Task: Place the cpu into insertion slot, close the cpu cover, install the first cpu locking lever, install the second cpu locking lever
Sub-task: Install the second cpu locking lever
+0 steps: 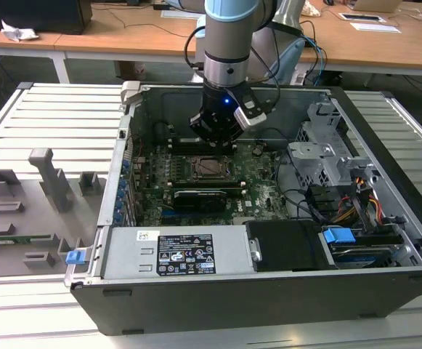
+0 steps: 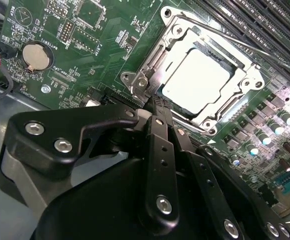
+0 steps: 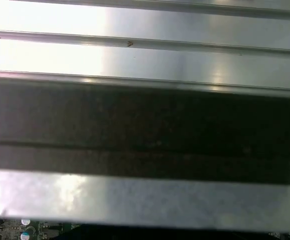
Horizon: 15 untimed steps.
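Gripper (image 2: pixel 152 107) hung low inside the open computer case (image 1: pixel 385 182), its black fingers (image 2: pixel 159 150) drawn close together with nothing visibly held, tips at the socket's hinge edge. Just beyond the tips lay the cpu (image 2: pixel 197 77), seated in the insertion slot (image 2: pixel 219 120), with the cpu cover (image 2: pixel 177 35) closed flat around it. Past that ran the memory slots (image 2: pixel 254 20) on the motherboard (image 1: pixel 258 185).

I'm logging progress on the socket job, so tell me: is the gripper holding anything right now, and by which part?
Nothing seems held. The gripper sits by the hinge edge of the cpu cover; the cpu already lies in the insertion slot.
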Each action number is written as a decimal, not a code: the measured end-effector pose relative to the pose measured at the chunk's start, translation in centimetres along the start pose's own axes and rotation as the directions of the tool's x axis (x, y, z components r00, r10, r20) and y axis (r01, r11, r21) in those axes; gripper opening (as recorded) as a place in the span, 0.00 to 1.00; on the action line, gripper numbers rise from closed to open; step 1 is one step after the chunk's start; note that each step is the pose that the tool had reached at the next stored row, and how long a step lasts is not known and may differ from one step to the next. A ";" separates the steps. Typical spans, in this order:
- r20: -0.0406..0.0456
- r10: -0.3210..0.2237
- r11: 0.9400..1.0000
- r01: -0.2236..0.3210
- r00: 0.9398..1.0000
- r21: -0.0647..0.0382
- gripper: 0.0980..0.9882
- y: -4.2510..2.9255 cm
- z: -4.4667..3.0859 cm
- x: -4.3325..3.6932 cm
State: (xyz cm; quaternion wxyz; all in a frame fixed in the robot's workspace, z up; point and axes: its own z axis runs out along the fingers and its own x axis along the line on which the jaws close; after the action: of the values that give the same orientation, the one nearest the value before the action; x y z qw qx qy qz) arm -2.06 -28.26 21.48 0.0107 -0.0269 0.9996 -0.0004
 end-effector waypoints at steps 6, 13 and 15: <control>0.000 0.000 1.000 0.000 1.000 0.000 0.01 -0.23 0.00 0.01; 0.000 0.000 1.000 0.000 1.000 0.000 0.01 -0.46 0.01 0.03; 0.000 0.000 1.000 0.000 1.000 0.000 0.01 -0.49 0.00 0.03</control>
State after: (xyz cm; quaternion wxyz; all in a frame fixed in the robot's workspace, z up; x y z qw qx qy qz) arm -2.06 -28.75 21.48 0.0107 -0.0269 0.9996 -0.0004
